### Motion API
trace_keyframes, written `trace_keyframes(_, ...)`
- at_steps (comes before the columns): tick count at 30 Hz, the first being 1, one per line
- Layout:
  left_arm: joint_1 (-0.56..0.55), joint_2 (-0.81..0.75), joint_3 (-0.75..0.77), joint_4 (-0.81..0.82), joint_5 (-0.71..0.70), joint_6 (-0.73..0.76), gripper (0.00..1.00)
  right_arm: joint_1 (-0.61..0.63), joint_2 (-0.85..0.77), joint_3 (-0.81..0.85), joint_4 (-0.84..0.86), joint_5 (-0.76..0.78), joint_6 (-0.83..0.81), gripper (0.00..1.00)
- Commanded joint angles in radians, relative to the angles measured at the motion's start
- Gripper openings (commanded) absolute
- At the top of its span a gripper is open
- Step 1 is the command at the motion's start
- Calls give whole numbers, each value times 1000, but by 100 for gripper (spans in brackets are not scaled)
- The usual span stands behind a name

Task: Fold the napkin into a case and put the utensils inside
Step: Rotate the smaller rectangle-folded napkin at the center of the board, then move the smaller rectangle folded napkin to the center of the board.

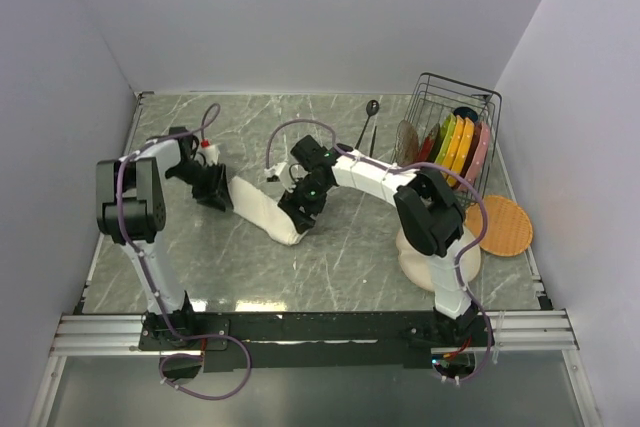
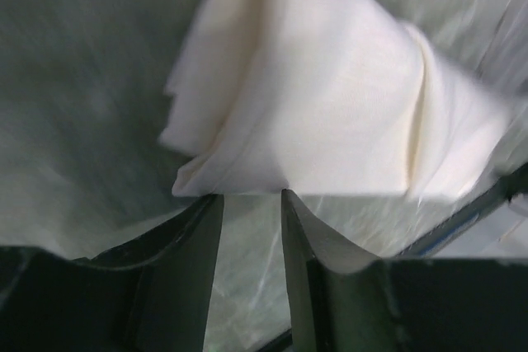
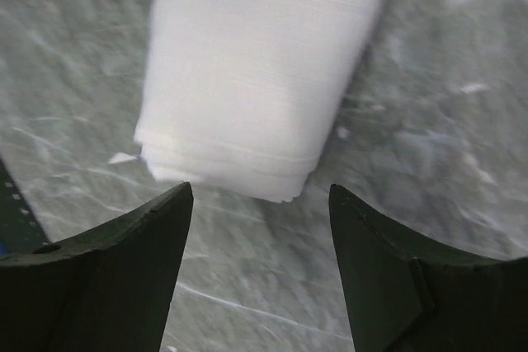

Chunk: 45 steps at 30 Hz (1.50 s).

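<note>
Your left gripper has its jaws narrowly parted and empty, with the rumpled end of the case lying just past the fingertips. Your right gripper stands wide, also empty, facing the neater layered end. The case lies slantwise in the middle of the table, between the two grippers. The utensils rest close together near the far edge, beside the dish rack. Watch the left end: its layers look loose, so a pinch catching only the top ply could peel the fold open, and any drag would skew the strip.
</note>
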<state>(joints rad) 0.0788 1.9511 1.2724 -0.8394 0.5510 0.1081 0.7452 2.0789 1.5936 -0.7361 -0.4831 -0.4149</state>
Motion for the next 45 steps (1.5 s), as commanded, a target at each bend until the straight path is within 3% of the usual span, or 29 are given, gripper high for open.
trace_keyframes(1,1,129,172,92,0,-64,43,69,49,48,64,-120,77,74)
trace_keyframes(6,1,197,350,62,76,-90,45,109,93,175,84,-186,145,77)
trace_keyframes(15,-2,95,254,100,119,-68,46,-30,-58,112,113,-204,248,84)
trace_keyframes(22,-37,106,191,126,155,-100,46,-174,-74,212,78,-2,278,88)
trace_keyframes(28,-43,-109,33,252,133,-139,50,-253,-111,194,87,187,290,89)
trace_keyframes(33,-112,-95,10,206,104,-100,50,-313,-56,298,52,426,369,87)
trace_keyframes(36,-123,-113,-8,255,128,-163,50,-339,-23,350,43,509,389,86)
trace_keyframes(45,-128,-126,48,293,32,-163,50,-351,46,379,90,600,413,80)
